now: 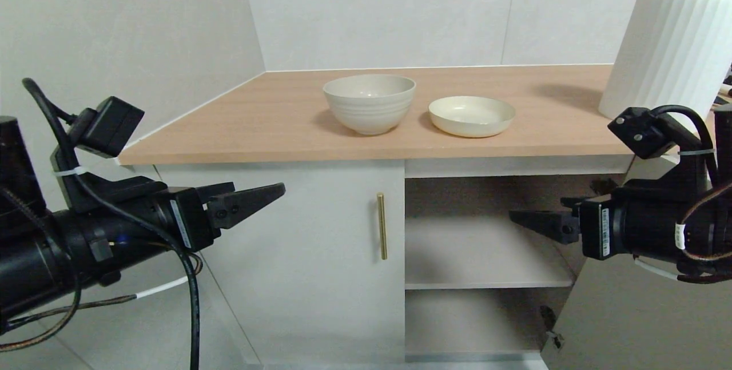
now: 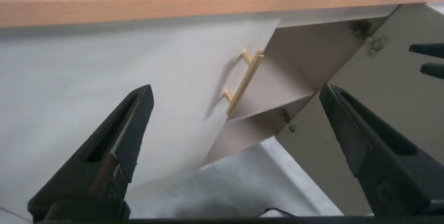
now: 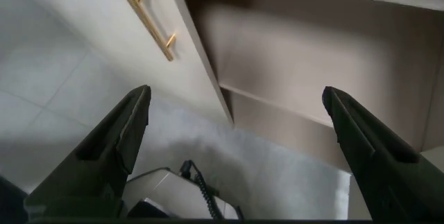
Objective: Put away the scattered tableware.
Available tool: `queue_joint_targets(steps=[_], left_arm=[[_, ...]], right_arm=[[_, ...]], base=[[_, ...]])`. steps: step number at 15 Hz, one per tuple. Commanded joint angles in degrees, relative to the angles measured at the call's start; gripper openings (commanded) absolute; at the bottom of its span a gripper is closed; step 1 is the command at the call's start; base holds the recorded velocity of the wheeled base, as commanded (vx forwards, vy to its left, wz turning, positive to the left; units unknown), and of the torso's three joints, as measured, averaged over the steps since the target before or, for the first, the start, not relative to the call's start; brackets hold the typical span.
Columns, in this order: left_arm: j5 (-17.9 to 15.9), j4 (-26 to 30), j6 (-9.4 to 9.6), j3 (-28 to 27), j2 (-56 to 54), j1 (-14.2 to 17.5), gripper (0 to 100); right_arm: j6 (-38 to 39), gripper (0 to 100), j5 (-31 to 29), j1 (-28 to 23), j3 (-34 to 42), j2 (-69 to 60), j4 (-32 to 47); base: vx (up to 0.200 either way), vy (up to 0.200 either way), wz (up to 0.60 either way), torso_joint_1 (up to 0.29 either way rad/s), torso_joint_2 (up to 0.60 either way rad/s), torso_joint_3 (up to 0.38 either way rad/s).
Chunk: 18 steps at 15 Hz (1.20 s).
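- left gripper (image 2: 236, 148) has its fingers spread wide with nothing between them, hanging in front of the closed cabinet door (image 1: 297, 255), below the counter's front edge
- right gripper (image 3: 236, 148) is the same, spread wide and holding nothing, sitting at the mouth of the open compartment about level with the upper shelf (image 1: 480, 250)
- the gold handle (image 1: 381, 226) runs upright along the closed door's edge, right next to the opening, between the two grippers
- the open door (image 1: 629, 313) is swung out on the right side, below the right arm
- inside there's bare shelf on the upper level and on the lower shelf (image 1: 469, 318)
- up on the countertop (image 1: 257, 124), the deep bowl (image 1: 369, 102) sits near the middle and the shallow dish (image 1: 472, 115) just beside it on the right, a small gap between them, not touching
- both sit fairly close to the front edge, the dish roughly above the open compartment
- bare wood to the left of the bowl and behind both
- a white ribbed thing (image 1: 669, 55) stands at the far right, well apart from the dish. Maybe a lampshade, it's cut off so I can't really say
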Motion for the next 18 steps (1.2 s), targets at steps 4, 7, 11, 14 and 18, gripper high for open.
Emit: queue_joint_targets(steps=[4, 7, 11, 14, 18], left_arm=[[0.05, -0.08, -0.01, 0.11, 1.21, -0.01, 100], [0.05, -0.08, -0.01, 0.11, 1.38, -0.01, 100], [0.05, -0.08, -0.10, 0.11, 1.91, -0.01, 100], [0.05, -0.17, -0.01, 0.20, 2.26, -0.01, 100], [0.31, 0.27, -0.01, -0.77, 2.35, -0.01, 100]], right_arm=[[-0.01, 100, -0.03, -0.01, -0.01, 0.11, -0.10], [-0.01, 100, -0.03, -0.01, -0.01, 0.37, -0.10], [-0.01, 100, -0.03, -0.10, -0.01, 0.55, -0.10], [-0.01, 100, -0.03, -0.10, -0.01, 0.72, -0.10], [-0.01, 100, 0.23, -0.10, -0.27, 1.60, -1.41]], base=[[0.000, 0.000, 0.00, 0.165, -0.47, -0.300], [0.000, 0.000, 0.00, 0.175, -0.48, -0.297], [0.000, 0.000, 0.00, 0.188, -0.48, -0.282], [0.000, 0.000, 0.00, 0.206, -0.49, -0.284], [0.000, 0.000, 0.00, 0.159, -0.36, -0.200]])
